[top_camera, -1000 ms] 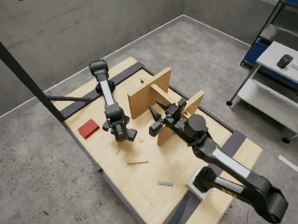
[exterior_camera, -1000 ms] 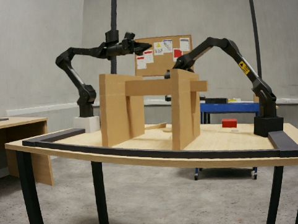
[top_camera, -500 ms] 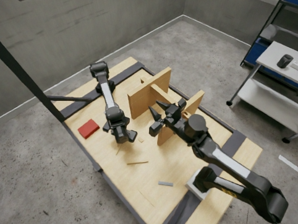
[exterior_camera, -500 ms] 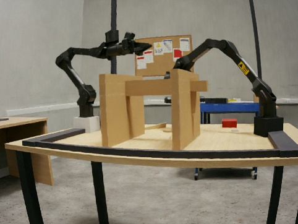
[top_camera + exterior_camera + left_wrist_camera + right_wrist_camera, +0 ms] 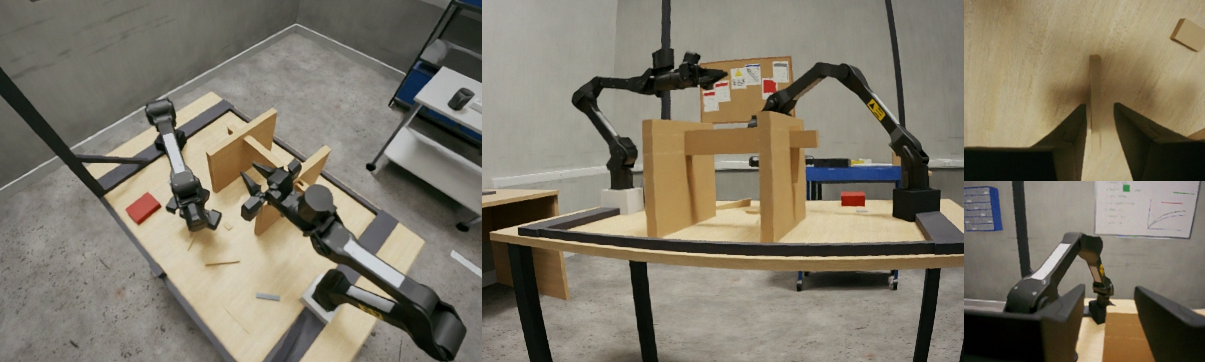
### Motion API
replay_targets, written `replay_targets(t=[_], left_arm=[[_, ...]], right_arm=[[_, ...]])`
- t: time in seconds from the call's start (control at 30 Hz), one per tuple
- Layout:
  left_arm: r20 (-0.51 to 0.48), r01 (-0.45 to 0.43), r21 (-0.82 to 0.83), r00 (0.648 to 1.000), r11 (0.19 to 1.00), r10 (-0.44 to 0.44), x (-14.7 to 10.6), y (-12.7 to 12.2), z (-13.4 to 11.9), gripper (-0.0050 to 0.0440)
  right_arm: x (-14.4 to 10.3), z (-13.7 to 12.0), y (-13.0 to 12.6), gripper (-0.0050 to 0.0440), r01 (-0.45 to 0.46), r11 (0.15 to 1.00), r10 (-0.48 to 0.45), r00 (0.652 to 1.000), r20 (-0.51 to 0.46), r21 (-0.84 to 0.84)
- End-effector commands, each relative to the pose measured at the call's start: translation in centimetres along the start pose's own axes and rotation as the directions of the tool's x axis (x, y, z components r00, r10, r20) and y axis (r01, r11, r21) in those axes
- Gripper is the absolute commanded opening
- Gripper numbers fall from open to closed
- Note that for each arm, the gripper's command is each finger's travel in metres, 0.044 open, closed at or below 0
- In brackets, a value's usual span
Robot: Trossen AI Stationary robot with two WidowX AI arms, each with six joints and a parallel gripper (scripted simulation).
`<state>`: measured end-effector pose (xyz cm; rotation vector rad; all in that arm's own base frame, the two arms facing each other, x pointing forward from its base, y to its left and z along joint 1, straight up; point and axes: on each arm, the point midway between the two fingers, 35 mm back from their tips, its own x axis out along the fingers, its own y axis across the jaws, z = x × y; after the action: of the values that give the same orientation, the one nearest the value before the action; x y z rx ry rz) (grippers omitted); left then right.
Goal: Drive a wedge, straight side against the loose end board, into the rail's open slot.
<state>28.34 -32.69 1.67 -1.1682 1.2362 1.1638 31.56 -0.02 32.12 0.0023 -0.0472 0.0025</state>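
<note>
The rail (image 5: 260,150) runs between two upright end boards, the far one (image 5: 242,150) and the near one (image 5: 292,187); both stand on the table, as the exterior view also shows (image 5: 747,140). My left gripper (image 5: 200,217) points down close over the table, partly open. Its fingers straddle the near end of a thin wooden wedge (image 5: 1095,81) (image 5: 191,243) that lies flat on the table, without gripping it. My right gripper (image 5: 260,185) is open and empty, held high above the near board, and also shows in the right wrist view (image 5: 1109,290).
A second thin wedge (image 5: 222,262) and a small wooden block (image 5: 228,226) lie near the left gripper. A red block (image 5: 143,207) sits at the table's left edge and a grey strip (image 5: 268,296) at the front. A dark frame borders the table.
</note>
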Motion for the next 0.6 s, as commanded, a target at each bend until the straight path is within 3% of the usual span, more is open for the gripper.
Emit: replay_targets(t=[0.0, 0.03, 0.57], left_arm=[[-0.022, 0.021, -0.001, 1.000, 1.000, -0.021, -1.1, -0.4, -0.4, 0.0100], [-0.007, 0.006, 0.000, 1.000, 1.000, -0.006, 0.2, 0.0, -0.1, 0.0100], [-0.004, 0.003, 0.002, 1.000, 1.000, -0.003, 2.7, 0.0, -0.1, 0.0100]], right_arm=[[-0.1, -0.2, 0.1, 0.0180, -0.005, 1.000, 0.005, 1.000, -0.003, 0.001], [-0.1, -0.2, 0.1, 0.0180, -0.005, 1.000, 0.005, 1.000, -0.003, 0.001], [-0.1, -0.2, 0.1, 0.0180, -0.005, 1.000, 0.005, 1.000, -0.003, 0.001]])
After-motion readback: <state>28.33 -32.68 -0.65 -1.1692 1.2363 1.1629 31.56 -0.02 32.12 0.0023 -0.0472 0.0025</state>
